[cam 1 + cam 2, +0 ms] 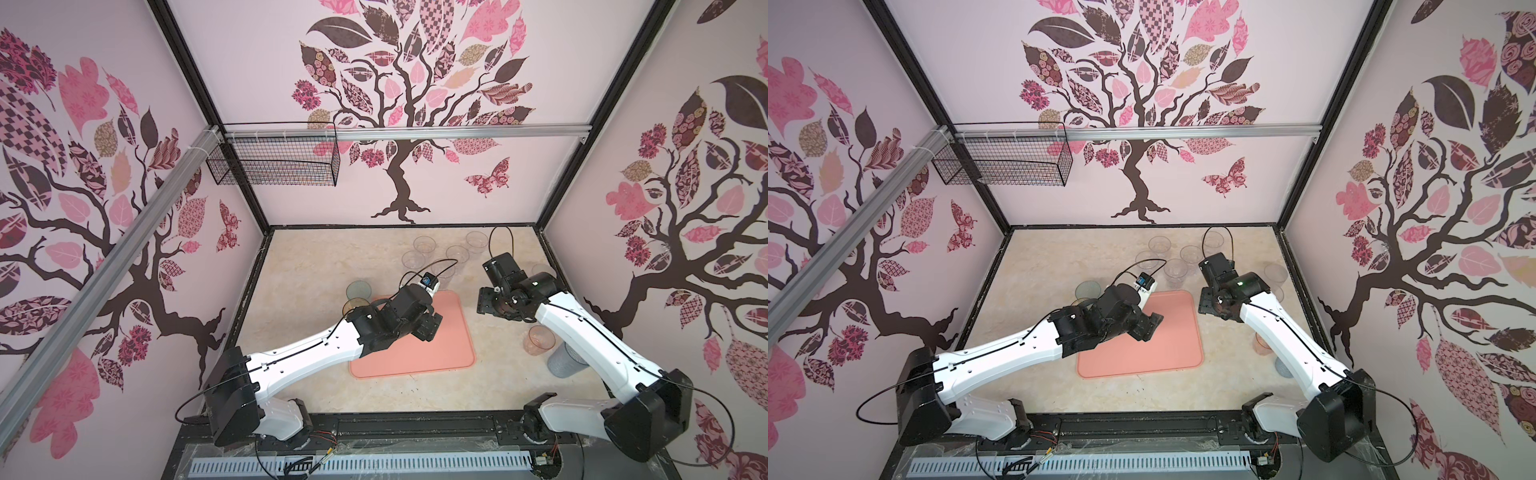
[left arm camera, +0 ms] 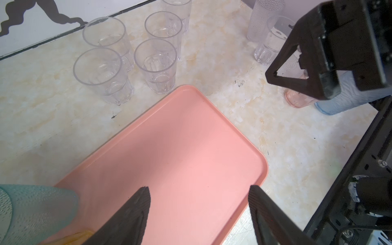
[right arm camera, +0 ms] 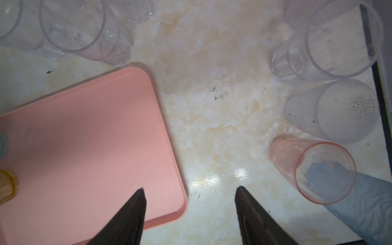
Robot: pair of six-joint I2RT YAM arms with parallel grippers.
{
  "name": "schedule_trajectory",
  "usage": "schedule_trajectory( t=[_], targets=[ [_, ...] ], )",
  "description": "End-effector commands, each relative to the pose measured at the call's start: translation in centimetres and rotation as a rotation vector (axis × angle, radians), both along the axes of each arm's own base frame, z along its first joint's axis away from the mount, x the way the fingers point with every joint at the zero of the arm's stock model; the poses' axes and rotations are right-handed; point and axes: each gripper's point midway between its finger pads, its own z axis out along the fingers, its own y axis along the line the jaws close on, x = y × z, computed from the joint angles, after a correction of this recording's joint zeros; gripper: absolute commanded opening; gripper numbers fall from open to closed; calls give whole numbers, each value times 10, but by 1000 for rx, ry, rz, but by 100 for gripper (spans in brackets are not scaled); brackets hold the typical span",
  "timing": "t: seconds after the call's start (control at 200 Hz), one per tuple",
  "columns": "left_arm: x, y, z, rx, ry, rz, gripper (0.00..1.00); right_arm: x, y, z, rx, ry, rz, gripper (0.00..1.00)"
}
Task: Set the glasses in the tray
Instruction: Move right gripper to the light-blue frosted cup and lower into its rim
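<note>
My left jaws hang open, empty, over the tray (image 2: 191, 137); my right jaws, open and empty too, straddle its edge. Glasses (image 2: 156, 63) stand around the tray.

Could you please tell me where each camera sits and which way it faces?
Top views: high at the front, looking down toward the back wall; left arm and right arm over the table.
Left wrist: on the left arm, looking down past the open left gripper at the tray and clear glasses.
Right wrist: on the right arm, looking down past the open right gripper at the tray's edge and pink glass.
Shared: both wrist views show tray and pink glass.
</note>
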Motion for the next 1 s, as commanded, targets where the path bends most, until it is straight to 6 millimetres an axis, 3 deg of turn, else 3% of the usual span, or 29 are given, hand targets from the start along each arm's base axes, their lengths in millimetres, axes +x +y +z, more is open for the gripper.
schedule_trajectory(
  t=[0.0, 0.115, 0.27, 0.36, 0.555, 0.99],
  targets=[
    [5, -15, 10, -27, -37, -29, 77, -11, -47, 20, 41, -12, -141, 70],
    [7, -17, 5, -17, -47, -43, 78, -19, -92, 30, 10, -25, -284, 70],
    [12, -15, 2, -9, -54, -45, 79, -23, -130, 52, -105, -61, -425, 75],
    [19, -10, -1, -31, -11, -32, 79, -28, -149, 53, -130, -61, -521, 79],
    [32, -1, 3, -88, 41, 5, 79, -36, -168, 44, -93, -92, -684, 82],
    [25, -7, -12, -101, 102, -21, 79, -62, -190, 4, -38, -61, -843, 86]
  ],
)
